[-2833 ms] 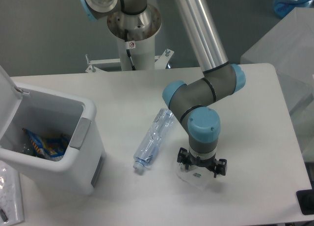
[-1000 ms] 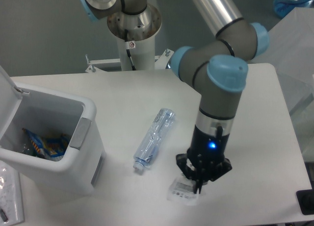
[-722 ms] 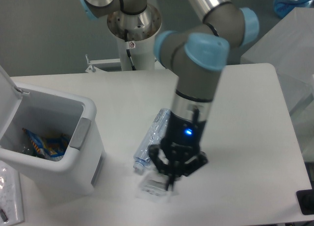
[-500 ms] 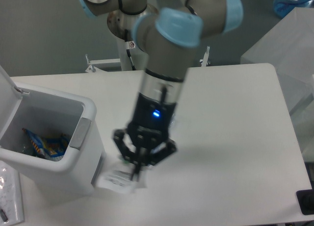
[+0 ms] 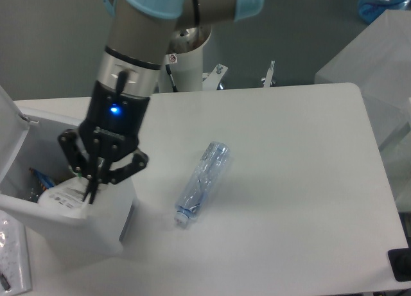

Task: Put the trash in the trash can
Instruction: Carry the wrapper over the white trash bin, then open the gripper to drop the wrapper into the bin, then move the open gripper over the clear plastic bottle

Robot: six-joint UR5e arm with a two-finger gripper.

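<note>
Gripper [image 5: 90, 192] pinching wrapper [image 5: 64, 198] directly above open trash can [image 5: 106, 225] (release pending); bottle [image 5: 203, 182] lies well right, on table.

The trash can [image 5: 96, 228] stands at the bench's [image 5: 289, 180] left edge, lid [image 5: 9, 135] tipped back to its left; the hand [image 5: 92, 192] hangs over the can's open top, the wrapper [image 5: 62, 198] beneath it at the front rim; the bottle [image 5: 202, 182] lies on the bench to the right, well apart.
</note>
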